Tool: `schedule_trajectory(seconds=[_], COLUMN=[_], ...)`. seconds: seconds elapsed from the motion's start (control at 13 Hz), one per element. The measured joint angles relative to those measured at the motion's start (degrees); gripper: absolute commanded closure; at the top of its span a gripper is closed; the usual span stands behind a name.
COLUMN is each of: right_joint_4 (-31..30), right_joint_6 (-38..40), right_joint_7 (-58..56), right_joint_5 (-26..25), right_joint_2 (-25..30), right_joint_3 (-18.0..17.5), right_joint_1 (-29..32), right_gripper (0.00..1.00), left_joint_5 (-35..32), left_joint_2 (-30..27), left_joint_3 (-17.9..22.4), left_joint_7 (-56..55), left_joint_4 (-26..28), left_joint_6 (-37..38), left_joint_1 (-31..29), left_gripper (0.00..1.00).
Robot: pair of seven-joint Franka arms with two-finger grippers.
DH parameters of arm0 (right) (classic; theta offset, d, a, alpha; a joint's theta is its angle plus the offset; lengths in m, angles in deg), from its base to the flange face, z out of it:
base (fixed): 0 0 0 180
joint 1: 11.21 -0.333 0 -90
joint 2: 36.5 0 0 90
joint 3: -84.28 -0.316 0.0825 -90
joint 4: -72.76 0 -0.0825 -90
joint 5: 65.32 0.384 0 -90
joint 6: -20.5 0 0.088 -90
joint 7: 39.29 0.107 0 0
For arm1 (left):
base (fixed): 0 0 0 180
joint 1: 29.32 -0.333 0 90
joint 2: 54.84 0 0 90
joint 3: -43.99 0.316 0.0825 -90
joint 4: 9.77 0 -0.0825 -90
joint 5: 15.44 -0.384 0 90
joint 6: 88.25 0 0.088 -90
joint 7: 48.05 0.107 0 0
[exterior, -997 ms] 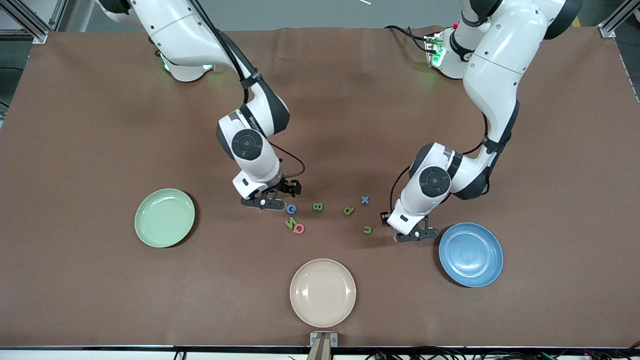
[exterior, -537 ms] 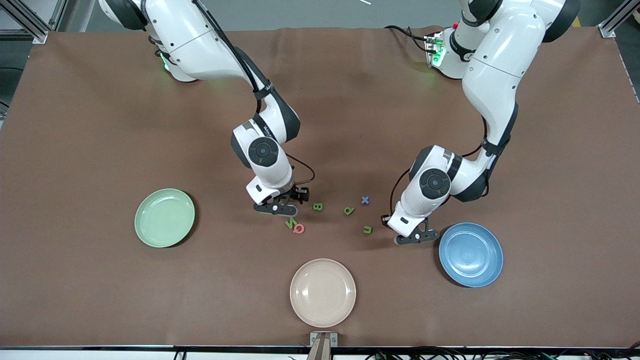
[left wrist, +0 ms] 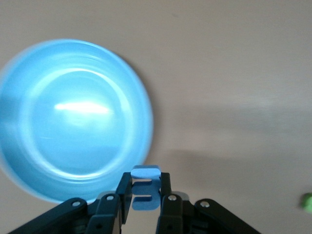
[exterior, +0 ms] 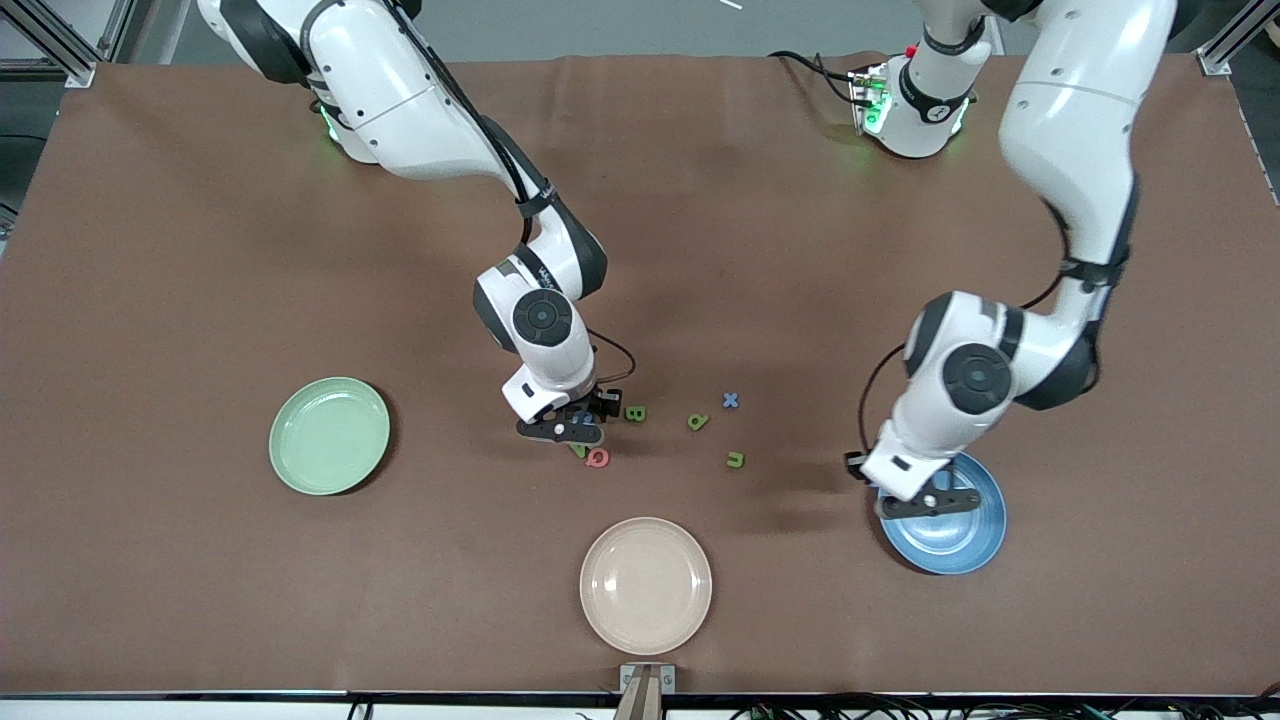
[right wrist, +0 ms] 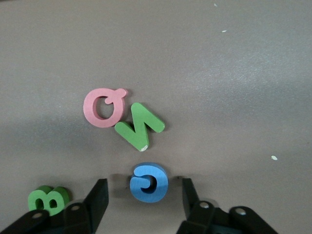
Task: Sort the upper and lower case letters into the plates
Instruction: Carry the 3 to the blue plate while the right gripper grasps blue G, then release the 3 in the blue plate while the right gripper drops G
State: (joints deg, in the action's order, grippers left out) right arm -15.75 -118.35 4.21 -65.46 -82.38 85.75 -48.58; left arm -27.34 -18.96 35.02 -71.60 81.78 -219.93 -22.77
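My left gripper (exterior: pixel 930 503) hangs over the rim of the blue plate (exterior: pixel 955 548), shut on a small blue letter (left wrist: pixel 145 187). The left wrist view shows that plate (left wrist: pixel 73 146) just past the fingertips. My right gripper (exterior: pixel 568 430) is low over the letter cluster and open, with a blue G (right wrist: pixel 148 182) on the table between its fingers (right wrist: pixel 97 200), which do not touch it. A pink Q (right wrist: pixel 103 107) and a green N (right wrist: pixel 139 126) lie just past the G, and a green B (right wrist: pixel 48 199) lies beside one finger. The mint green plate (exterior: pixel 329 435) is empty.
A cream plate (exterior: pixel 646 585) sits near the table's front edge. Loose on the table lie a green B (exterior: pixel 636 413), a green letter (exterior: pixel 698 422), a blue x (exterior: pixel 731 400) and a green u (exterior: pixel 735 460).
The left arm has lifted from beside the green u and swung over the blue plate with the blue letter. The right gripper has moved onto the blue G, its jaws narrowing.
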Motion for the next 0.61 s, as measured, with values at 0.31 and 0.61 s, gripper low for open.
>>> schedule_trajectory(seconds=[0.31, 0.61], right_joint_4=[0.1, 0.2], right_joint_6=[0.2, 0.2], right_joint_7=[0.1, 0.2], right_joint_5=[-2.2, -2.5], right_joint_2=[-0.1, -0.2], right_joint_3=[0.0, 0.4], right_joint_1=[-0.1, -0.1], right_gripper=[0.68, 0.99], left_joint_5=[0.0, 0.0], left_joint_2=[0.5, 3.1], left_joint_3=[0.2, 0.2], left_joint_7=[12.0, 13.2], left_joint_4=[1.0, 1.6], left_joint_6=[1.3, 1.1], left_joint_1=[-7.5, -9.0], left_gripper=[0.89, 0.67])
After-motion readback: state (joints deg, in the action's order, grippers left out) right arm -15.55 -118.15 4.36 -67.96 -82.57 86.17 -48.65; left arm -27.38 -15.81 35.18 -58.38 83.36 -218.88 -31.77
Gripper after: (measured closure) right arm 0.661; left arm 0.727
